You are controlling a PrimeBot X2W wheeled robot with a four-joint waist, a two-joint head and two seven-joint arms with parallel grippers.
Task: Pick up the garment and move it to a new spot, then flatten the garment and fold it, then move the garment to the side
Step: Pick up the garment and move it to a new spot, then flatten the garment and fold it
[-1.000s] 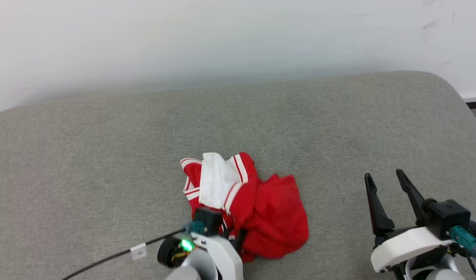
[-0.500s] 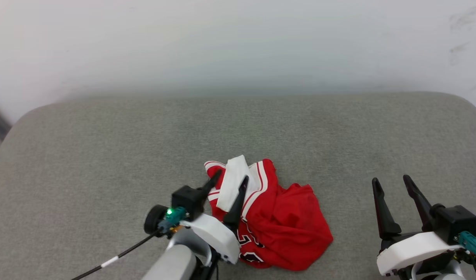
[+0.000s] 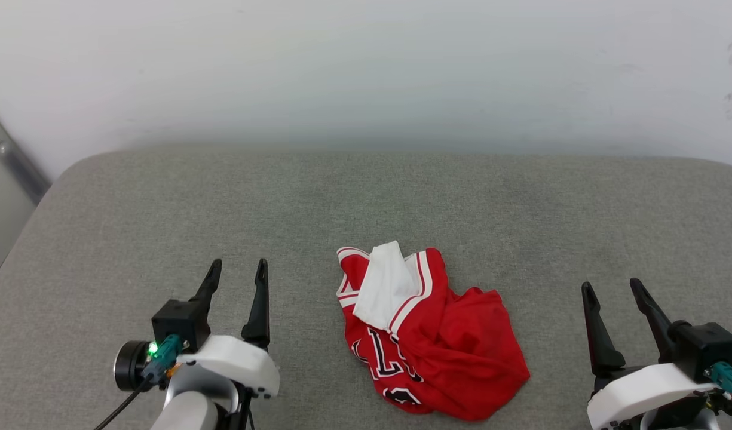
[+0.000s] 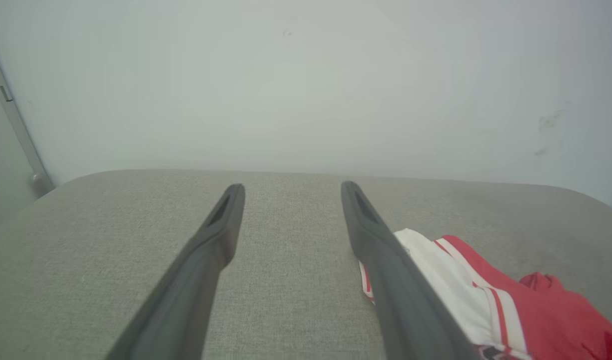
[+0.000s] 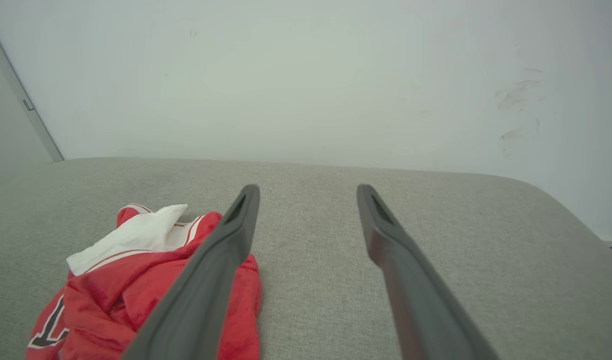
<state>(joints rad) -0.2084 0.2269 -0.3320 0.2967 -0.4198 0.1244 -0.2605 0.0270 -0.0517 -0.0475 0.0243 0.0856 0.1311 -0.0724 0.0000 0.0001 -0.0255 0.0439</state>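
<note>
Your red jersey shirt with white short sleeves and black numerals (image 3: 425, 340) lay crumpled in a loose heap near the front middle of the grey fabric-covered tabletop (image 3: 401, 197), one white sleeve flopped across its top. I'd judge it set down but not yet flattened. Your left end effector (image 3: 239, 264) and right end effector (image 3: 610, 285) each stood with its two long dark fingers spread wide and nothing between them, clear of the cloth on either side. That flanking stance looked like readiness to grip two edges and draw the soft heap flat.
</note>
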